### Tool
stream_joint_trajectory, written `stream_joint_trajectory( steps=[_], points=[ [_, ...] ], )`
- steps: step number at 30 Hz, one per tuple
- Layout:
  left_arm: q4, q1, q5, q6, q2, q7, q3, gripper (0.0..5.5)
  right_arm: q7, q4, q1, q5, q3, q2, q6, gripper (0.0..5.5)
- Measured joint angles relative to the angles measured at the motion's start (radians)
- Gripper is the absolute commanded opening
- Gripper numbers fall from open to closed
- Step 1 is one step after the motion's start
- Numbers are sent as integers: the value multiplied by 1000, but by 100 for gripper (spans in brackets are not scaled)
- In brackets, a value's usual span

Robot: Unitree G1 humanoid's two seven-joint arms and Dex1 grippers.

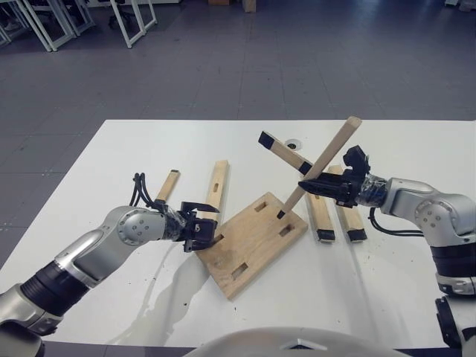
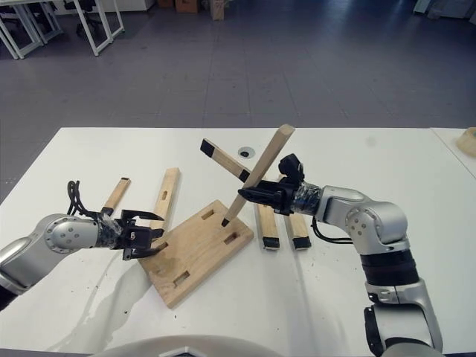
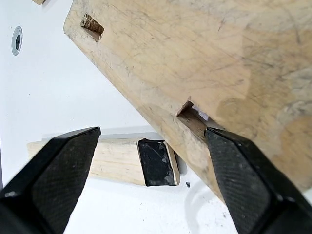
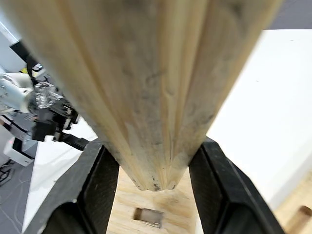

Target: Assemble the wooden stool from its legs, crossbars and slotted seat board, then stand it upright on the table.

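Observation:
The slotted seat board (image 1: 253,242) lies flat on the white table (image 1: 387,297). My left gripper (image 1: 199,232) is open at the board's left edge, and its fingers (image 3: 53,180) straddle that edge beside a slot. My right gripper (image 1: 316,186) is shut on a wooden leg (image 1: 327,160) held tilted. The leg's black lower tip (image 1: 282,214) hovers between two slots near the board's far corner. In the right wrist view the leg (image 4: 151,87) sits between the fingers (image 4: 92,190), above the board (image 4: 161,204).
Two black-tipped legs (image 1: 320,212) (image 1: 348,222) lie right of the board, and a third (image 1: 286,152) lies slanted behind them. Two wooden bars (image 1: 168,184) (image 1: 217,182) lie left of the board. A small round hole (image 1: 293,142) is in the table's far side.

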Motion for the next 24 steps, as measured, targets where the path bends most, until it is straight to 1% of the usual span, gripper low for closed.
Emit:
stream_joint_trajectory(
  steps=[2, 7, 10, 14, 16, 21, 24],
  points=[
    [2, 9, 2, 8, -16, 0, 11, 397, -15, -23, 26, -4, -27, 2, -1, 203],
    [-44, 62, 2, 87, -38, 19, 56, 397, -127, -224, 157, 84, -138, 34, 70, 203],
    [-77, 84, 22, 130, -50, 29, 72, 397, -165, -286, 201, 121, -170, 40, 100, 203],
    [-91, 96, 38, 145, -58, 32, 82, 397, -180, -304, 241, 116, -168, 41, 115, 203],
    [-91, 98, 39, 145, -59, 31, 85, 397, -167, -296, 271, 79, -154, 36, 110, 203],
    [-92, 103, 40, 149, -65, 30, 91, 397, -116, -283, 308, 13, -119, 24, 26, 203],
    [-97, 110, 40, 159, -70, 30, 99, 397, -111, -284, 309, -60, -68, 21, -63, 203]
  ],
)
